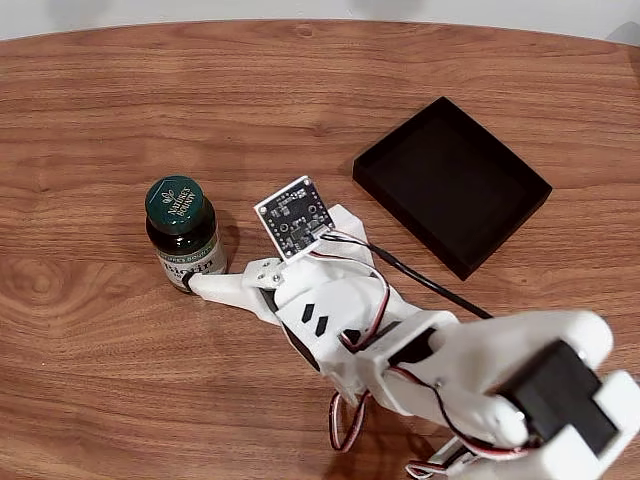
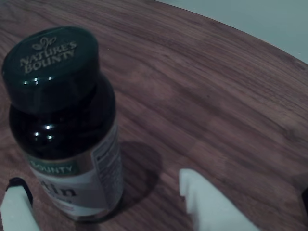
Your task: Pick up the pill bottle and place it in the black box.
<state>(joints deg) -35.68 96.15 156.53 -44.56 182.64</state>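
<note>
Wood-grain brown with a rounded far edge, the surface (image 1: 120, 90) spreads across the whole fixed view, a strip of pale wall showing along the top of the frame. The pill bottle (image 1: 183, 233) stands upright at centre-left, its green cap (image 1: 175, 203) with a white logo facing the camera and the white label partly visible below. My white arm (image 1: 450, 370) comes in from the lower right corner, with a small dark circuit board (image 1: 295, 216) tilted up near the middle of the frame and red, white and black wires looping beside it. My fingers (image 1: 195, 270) reach toward the bottle's base; one white finger (image 1: 220, 288) lies just at the bottle's lower right side, seemingly touching the label. The black box (image 1: 452, 185) sits on the surface in the upper right, well apart from the bottle, turned like a diamond, its low walls framing a flat dark floor.

From the wrist view, the same brown surface (image 2: 216, 96) fills the background, with pale wall in the upper right corner. The pill bottle (image 2: 65, 125) looms at the left, upright on the surface, its cap reading "Nature's Bounty". My fingers (image 2: 103, 209) are spread: one white tip (image 2: 17, 211) with a black edge sits at the lower left corner, at the bottle's left, and the other (image 2: 207, 204) at the lower centre, apart from the bottle's right side. The bottle's base stands between them, not pinched.
</note>
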